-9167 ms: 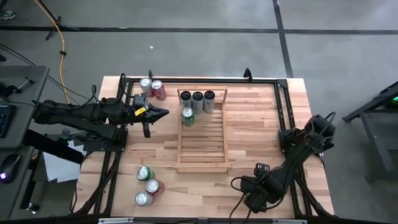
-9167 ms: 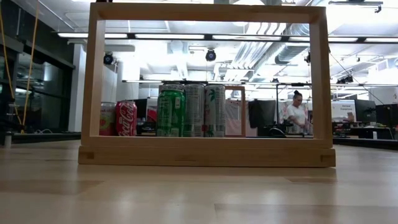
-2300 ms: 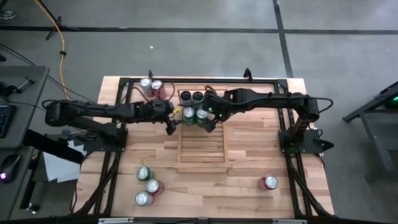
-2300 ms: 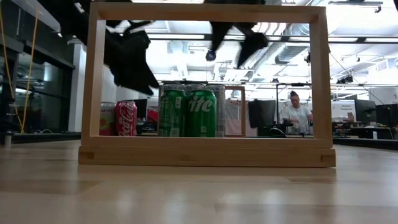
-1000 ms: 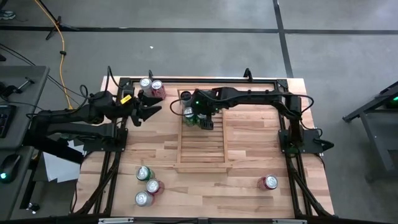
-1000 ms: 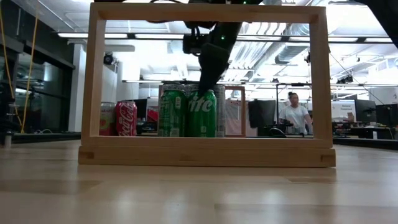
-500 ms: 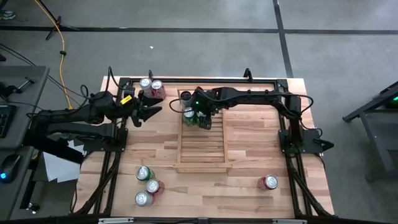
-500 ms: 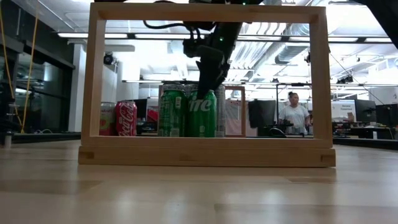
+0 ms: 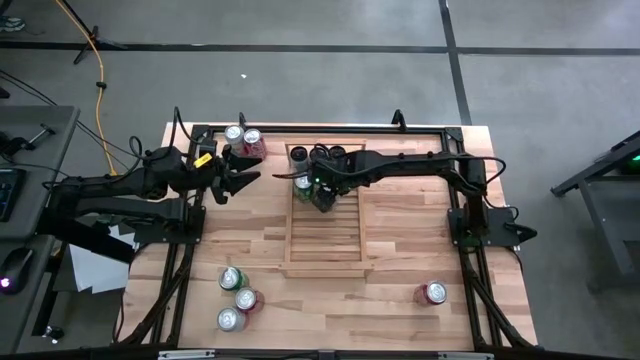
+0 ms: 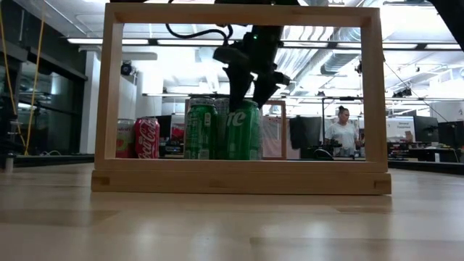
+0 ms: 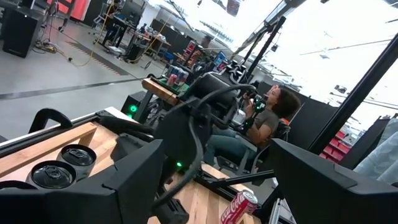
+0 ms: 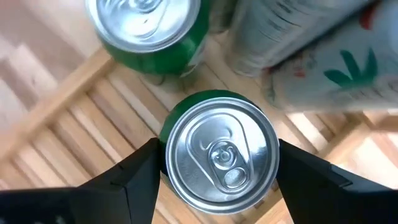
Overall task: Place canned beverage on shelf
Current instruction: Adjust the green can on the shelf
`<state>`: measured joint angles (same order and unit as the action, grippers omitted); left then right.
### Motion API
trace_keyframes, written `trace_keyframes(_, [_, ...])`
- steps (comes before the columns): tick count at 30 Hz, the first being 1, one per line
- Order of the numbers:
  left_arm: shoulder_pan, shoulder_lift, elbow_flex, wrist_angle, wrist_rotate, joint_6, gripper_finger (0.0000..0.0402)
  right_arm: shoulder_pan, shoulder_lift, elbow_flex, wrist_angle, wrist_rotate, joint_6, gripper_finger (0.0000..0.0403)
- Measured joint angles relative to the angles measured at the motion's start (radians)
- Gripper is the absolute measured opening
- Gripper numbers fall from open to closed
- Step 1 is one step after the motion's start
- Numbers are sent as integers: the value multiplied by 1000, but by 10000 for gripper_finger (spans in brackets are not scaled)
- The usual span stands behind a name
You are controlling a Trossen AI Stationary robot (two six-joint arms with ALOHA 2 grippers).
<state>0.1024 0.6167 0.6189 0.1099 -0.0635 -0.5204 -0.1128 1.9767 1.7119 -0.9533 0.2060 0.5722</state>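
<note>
Right gripper (image 12: 214,163), reaching in from the table's right side, is clamped around a green aluminium drink can (image 12: 217,155) from above, one dark finger on each side of the can's body. This can stands upright inside the light-wood slatted shelf (image 9: 325,240), in the second row, just right of another green can (image 9: 301,183) and just in front of a row of pale tall cans (image 9: 336,152) at the shelf's far end. From table height, the gripped can's base looks level with its neighbour's, so it seems to be resting on the slats.

My reading is that this is the placing step, nearly complete. The next move probably calls for spreading the fingers and lifting straight up, so neither neighbouring can gets knocked.

Left gripper (image 9: 243,172) waits with its fingers apart over the table's left side, near two cans (image 9: 243,137) at the far-left corner.

Elsewhere on the wood-plank tabletop (image 9: 400,250) are three cans (image 9: 234,298) near-left and one red can (image 9: 433,293) near-right. Beyond the table lies a large open workshop with ceiling lights and ducts; a person (image 10: 345,133) is in the background.
</note>
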Motion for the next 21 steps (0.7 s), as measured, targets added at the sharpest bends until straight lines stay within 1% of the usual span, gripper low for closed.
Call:
trace_keyframes(5, [0, 0, 0, 0, 0, 0, 282, 7, 0, 0, 0, 113, 182, 254])
trace_keyframes(7, [0, 0, 0, 0, 0, 0, 282, 4, 0, 0, 0, 132, 228, 254])
trace_keyframes(14, [0, 0, 0, 0, 0, -1, 282, 2, 0, 0, -2, 126, 324, 254])
trace_keyframes(21, [0, 0, 0, 1, 0, -1, 282, -4, 23, 2, 14, 117, 350, 255])
